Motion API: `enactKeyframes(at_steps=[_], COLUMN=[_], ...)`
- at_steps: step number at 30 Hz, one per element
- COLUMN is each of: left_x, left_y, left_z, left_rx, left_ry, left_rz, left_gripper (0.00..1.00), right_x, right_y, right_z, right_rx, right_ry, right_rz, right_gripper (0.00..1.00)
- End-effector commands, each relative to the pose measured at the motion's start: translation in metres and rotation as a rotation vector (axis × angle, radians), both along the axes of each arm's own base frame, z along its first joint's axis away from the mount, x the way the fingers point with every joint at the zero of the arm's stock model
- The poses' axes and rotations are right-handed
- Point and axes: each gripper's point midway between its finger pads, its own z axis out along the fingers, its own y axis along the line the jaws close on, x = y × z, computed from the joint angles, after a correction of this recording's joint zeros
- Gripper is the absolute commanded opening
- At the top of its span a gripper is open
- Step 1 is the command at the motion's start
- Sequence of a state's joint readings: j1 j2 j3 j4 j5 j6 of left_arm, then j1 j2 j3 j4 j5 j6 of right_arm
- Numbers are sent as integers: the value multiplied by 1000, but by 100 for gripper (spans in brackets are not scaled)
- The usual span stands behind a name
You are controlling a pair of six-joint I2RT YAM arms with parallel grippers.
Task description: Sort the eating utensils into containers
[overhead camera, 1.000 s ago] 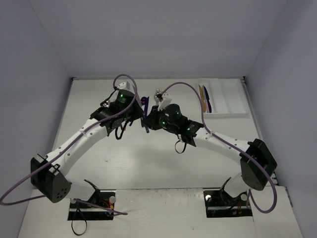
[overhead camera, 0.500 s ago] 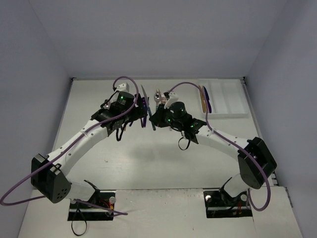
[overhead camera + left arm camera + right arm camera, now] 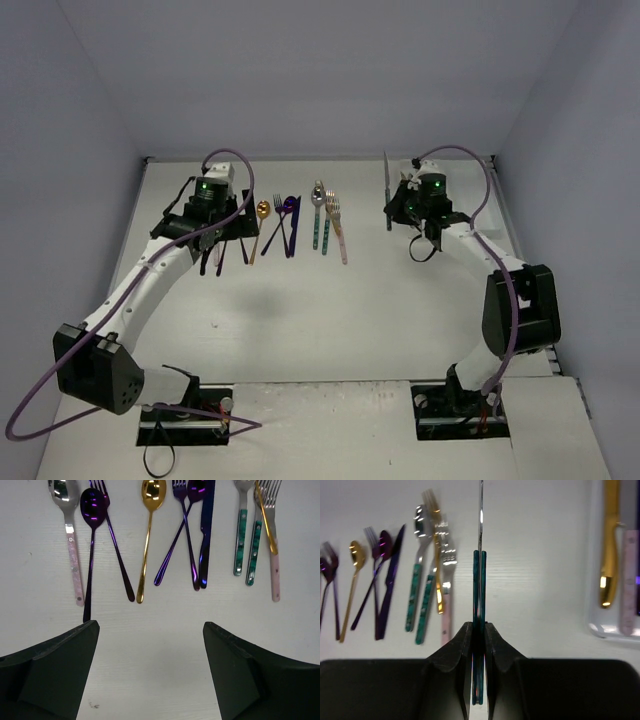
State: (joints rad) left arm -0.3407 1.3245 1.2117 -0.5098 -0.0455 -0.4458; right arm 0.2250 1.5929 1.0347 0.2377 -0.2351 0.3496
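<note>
- Holding a teal-handled knife (image 3: 479,580) by its handle, clamped tight in the right gripper (image 3: 478,625), above the table (image 3: 535,555), between the loose cutlery (image 3: 413,595) and the tray (image 3: 596,555).
- Best done by lining the blade up with one long slot, lowering close, then letting go.
- Spread wide and empty: the left gripper (image 3: 150,627), just short of a gold spoon (image 3: 148,535).
- Cut off at the wrist view's edge: most of the tray. Hard to tell which slot takes knives.

Top: you look down from high behind, far off | wrists: close, facing the bench (image 3: 160,645) — both share your utensil row (image 3: 205,540)
</note>
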Motion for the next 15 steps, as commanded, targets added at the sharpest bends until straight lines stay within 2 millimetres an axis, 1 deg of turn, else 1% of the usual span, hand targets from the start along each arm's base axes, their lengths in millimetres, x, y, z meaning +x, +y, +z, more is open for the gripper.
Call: enactKeyframes(at_steps=[1, 3, 4, 5, 7, 8, 10, 11, 15], left_x=[-8, -9, -8, -7, -7, -7, -7, -8, -8], left_y=[0, -1, -3, -5, -6, -6, -7, -7, -4], left_z=[-16, -28, -28, -29, -30, -31, -32, -31, -31], left_rx=[82, 91, 85, 81, 70, 69, 63, 61, 66], left_ry=[29, 41, 41, 50, 59, 60, 67, 67, 65], left_rz=[-166, -188, -200, -211, -210, -205, -208, -206, -192], left_gripper=[83, 83, 83, 83, 83, 83, 83, 83, 83], right_x=[38, 51, 58, 65, 73, 79, 89, 94, 104], right_y=[-40, -61, -72, -76, -91, -101, -110, -113, -114], right_z=[19, 15, 13, 8, -2, -1, -14, -25, -43], right_rx=[-33, -53, -65, -73, -86, -91, -96, -91, -72], right_ry=[-79, -79, -80, -76, -59, -67, -50, -31, -1], right_rz=[-10, -32, -41, -32, -44, -59, -51, -43, -7], right_gripper=[0, 0, 0, 0, 0, 0, 0, 1, 4])
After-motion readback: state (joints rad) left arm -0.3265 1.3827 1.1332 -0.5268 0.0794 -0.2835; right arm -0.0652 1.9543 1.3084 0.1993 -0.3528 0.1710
